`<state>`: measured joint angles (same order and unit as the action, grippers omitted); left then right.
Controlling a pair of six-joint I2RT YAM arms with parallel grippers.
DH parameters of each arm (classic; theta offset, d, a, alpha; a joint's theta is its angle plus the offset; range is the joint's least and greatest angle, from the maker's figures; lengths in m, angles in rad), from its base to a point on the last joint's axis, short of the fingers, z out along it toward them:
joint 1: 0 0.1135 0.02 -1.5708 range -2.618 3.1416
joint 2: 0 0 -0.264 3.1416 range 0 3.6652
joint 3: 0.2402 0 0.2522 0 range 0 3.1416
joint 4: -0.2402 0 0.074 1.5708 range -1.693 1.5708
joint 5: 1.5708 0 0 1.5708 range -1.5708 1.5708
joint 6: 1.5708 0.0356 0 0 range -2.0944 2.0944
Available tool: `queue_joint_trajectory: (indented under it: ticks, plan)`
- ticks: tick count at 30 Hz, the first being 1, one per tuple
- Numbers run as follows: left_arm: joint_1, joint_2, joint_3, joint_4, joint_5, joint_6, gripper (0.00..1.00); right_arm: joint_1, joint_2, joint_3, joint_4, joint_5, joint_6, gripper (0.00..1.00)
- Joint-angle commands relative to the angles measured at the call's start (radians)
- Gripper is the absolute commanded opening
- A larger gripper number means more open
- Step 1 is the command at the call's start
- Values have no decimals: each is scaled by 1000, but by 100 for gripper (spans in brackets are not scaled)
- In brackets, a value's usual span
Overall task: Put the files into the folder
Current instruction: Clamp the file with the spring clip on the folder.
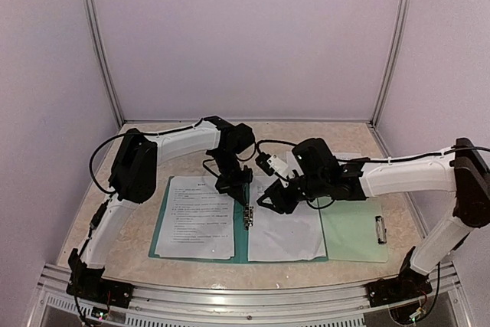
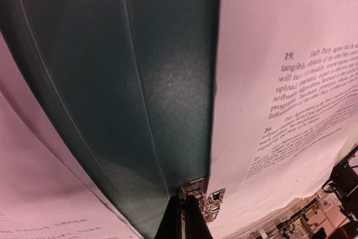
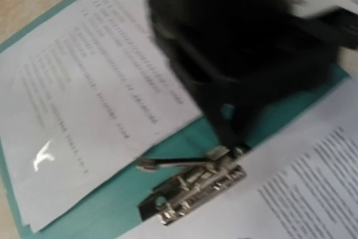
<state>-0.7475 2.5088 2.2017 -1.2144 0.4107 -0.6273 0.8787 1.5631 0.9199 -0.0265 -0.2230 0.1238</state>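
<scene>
From above, the folder (image 1: pixel 241 249) lies open on the worktop (image 1: pixel 337 137), with files (image 1: pixel 197 220) on both its halves. The left hand (image 1: pixel 245 200) is at its spine, the right hand (image 1: pixel 269 198) just right of that, jaws apparently parted and empty.

The left wrist view shows the left hand (image 2: pixel 184 216) closed, its tips at the folder's metal clip (image 2: pixel 211 202).

The right wrist view shows the same contact.
</scene>
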Motion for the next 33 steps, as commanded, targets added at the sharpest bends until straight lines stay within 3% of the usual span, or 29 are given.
queue_joint_trajectory:
  ticks: [1, 8, 16, 24, 33]
  plan:
    - [16, 10, 4, 6, -43, 27, 0, 61, 52, 62, -54, 47, -137, 41]
    - [20, 18, 3, 13, -23, 31, 0, 121, 132, 96, -18, 146, -215, 37]
    - [22, 18, -3, 18, -10, 35, 0, 170, 202, 112, 63, 302, -301, 41]
    - [23, 17, -5, 21, -5, 35, 0, 196, 266, 172, 35, 346, -370, 42]
    - [23, 19, -7, 24, 2, 37, 0, 209, 294, 200, 33, 363, -402, 36]
